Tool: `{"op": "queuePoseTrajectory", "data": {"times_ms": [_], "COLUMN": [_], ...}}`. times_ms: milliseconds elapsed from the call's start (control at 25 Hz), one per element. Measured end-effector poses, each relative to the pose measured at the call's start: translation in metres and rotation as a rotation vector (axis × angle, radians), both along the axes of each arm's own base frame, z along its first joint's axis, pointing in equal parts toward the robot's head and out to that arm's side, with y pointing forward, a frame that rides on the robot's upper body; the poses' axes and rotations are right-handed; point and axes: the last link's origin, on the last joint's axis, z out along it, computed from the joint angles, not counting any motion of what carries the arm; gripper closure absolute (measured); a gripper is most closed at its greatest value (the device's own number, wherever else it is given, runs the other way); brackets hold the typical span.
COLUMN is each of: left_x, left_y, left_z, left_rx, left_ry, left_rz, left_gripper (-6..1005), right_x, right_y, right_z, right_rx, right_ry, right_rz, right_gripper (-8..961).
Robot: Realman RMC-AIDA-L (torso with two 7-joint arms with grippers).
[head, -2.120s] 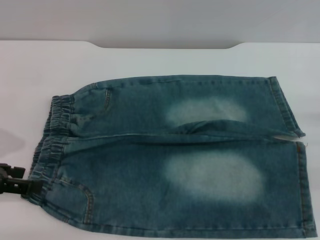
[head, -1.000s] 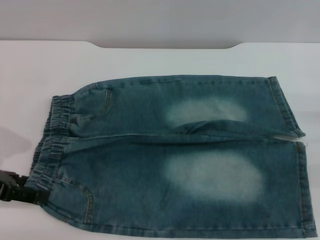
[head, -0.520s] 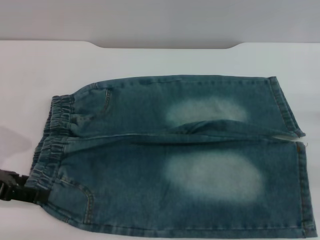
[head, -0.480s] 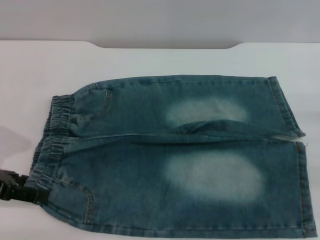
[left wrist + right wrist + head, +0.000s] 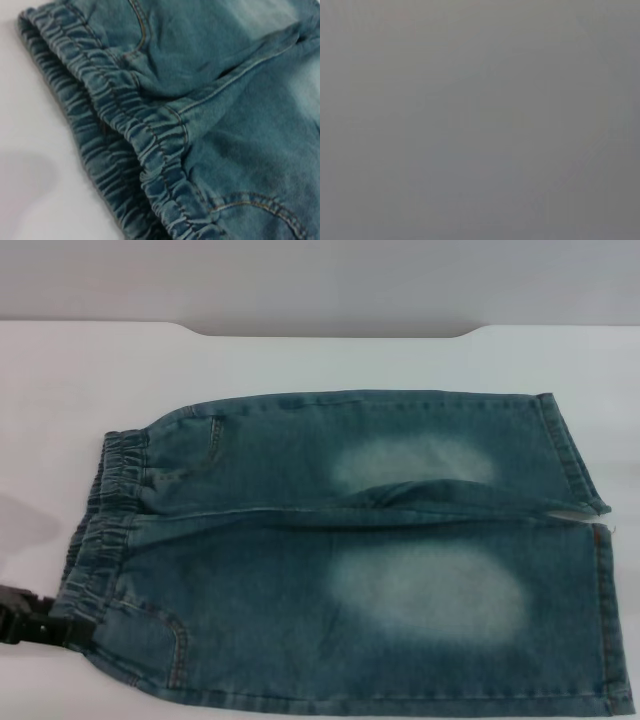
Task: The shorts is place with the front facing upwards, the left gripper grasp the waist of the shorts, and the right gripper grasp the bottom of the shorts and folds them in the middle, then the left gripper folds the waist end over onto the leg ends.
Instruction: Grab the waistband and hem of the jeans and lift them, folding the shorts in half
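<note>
The shorts [image 5: 350,550] lie flat on the white table, front up, showing two pale faded thigh patches. The elastic waist [image 5: 105,510] points to the left. The bottom of the shorts [image 5: 590,540], with its two leg ends and the slit between them, points to the right. My left gripper [image 5: 72,632] is low at the near left, its black tip against the near corner of the waist. The left wrist view shows the gathered waist [image 5: 125,150] close up, with none of that gripper's own parts in it. My right gripper is out of view; its wrist view is plain grey.
The white table [image 5: 300,360] extends behind and to the left of the shorts. Its far edge has a grey cut-out at the middle [image 5: 335,332]. The near leg's hem runs to the lower right corner of the head view.
My left gripper has slid slightly nearer and lower along the near corner of the waist. The shorts have not shifted.
</note>
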Motion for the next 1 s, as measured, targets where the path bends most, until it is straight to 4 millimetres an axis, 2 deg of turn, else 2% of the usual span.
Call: {"op": "queuePoseTrajectory", "data": {"times_ms": [40,280,680,960,1000], "left_x": [-0.0002,-0.0006,0.0007,0.0026,0.0026], "left_y": [-0.0003,-0.0002,0.0019,0.0051,0.0051], "left_z": [-0.0013,-0.0081,-0.0064,-0.0055,-0.0055], "left_rx": [-0.007,-0.031,-0.019,-0.019,-0.019], "left_ry": [0.004,0.016,0.02,0.023,0.023], "left_rz": [0.002,0.009,0.004,-0.003,-0.003], "left_gripper": [249,414,408,490,539], "right_x": [0.0,0.0002,0.003,0.0053,0.0052], "right_y": [0.0,-0.0002,-0.0013,-0.0012,-0.0011], "right_z": [0.0,-0.0001,-0.0011,-0.0004,-0.0003], "right_rx": [0.0,0.0,-0.007,-0.002,-0.002], "right_ry": [0.0,0.0,0.005,0.013,0.013], "right_rz": [0.0,-0.001,-0.016,-0.03,-0.03], "right_gripper": [465,466,465,466,466]}}
